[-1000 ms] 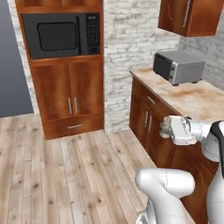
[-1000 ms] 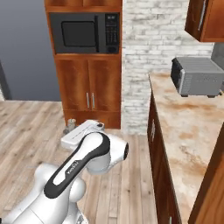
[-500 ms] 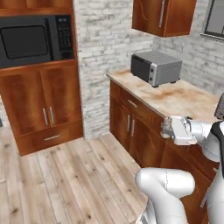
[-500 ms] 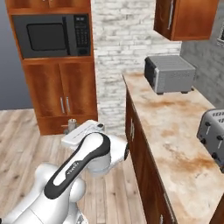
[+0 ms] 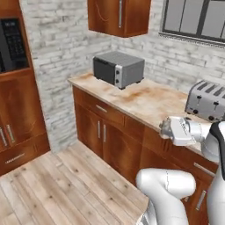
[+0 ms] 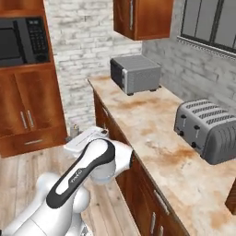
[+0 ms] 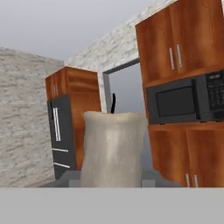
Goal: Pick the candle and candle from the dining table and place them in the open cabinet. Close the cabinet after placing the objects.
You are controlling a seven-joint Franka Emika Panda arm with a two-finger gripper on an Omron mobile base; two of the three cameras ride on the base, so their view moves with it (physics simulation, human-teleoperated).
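Hand view: the fingers [image 7: 111, 177] clasp a stubby grey cylinder candle [image 7: 112, 146] between them; carrying step, with the reddish-brown wooden wall cabinet [image 5: 118, 16] above next.

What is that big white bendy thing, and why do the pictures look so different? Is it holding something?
The white bendy thing is a robot arm on a base that drives around a pretend, computer-drawn kitchen. Two pictures come from cameras riding on the base behind the arm, one on its left and one on its right, so they show the same place from two sides. The third comes from a camera on the robot's hand, looking along its fingers. On the stone counter stand a grey toaster oven and a silver toaster. The hand is closed on a short grey candle with a black wick. It looks huge in the hand picture because it is right in front of that camera. Behind it you can see a microwave and a fridge.
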